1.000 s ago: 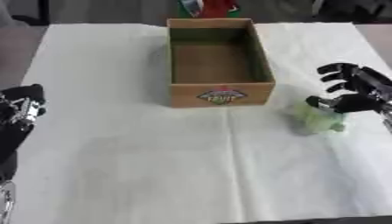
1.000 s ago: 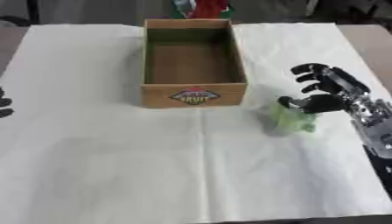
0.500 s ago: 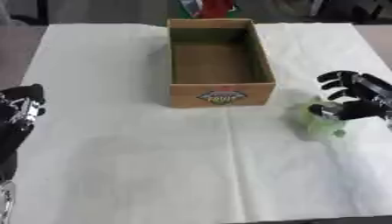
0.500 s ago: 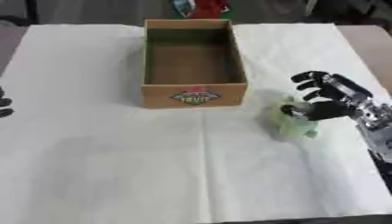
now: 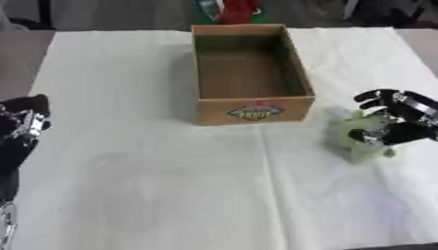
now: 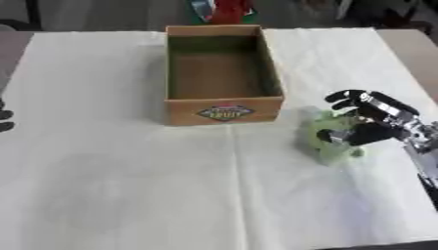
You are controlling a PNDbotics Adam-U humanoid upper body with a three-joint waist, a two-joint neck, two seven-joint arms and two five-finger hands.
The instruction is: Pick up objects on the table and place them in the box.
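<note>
Right eye view shows the robot's black right hand (image 6: 369, 122) curled partway round a pale green, blurred object (image 6: 332, 138) on the white cloth-covered table (image 6: 128, 185) — thumb low on the near side, fingers arched over the top. The fingers appear to touch it, though whether they have closed enough to carry it is hard to tell; I judge this a grasp being taken. The object lies on the cloth just right of the open brown cardboard box (image 6: 224, 75), near its front corner with the printed label, so only a short carry leftward would be needed. The box looks empty inside. The left hand (image 5: 21, 129) rests at the left edge, well apart from the work — idle, its fingers too dark to read. Red and green items (image 6: 224, 10) sit beyond the box's far end.
</note>
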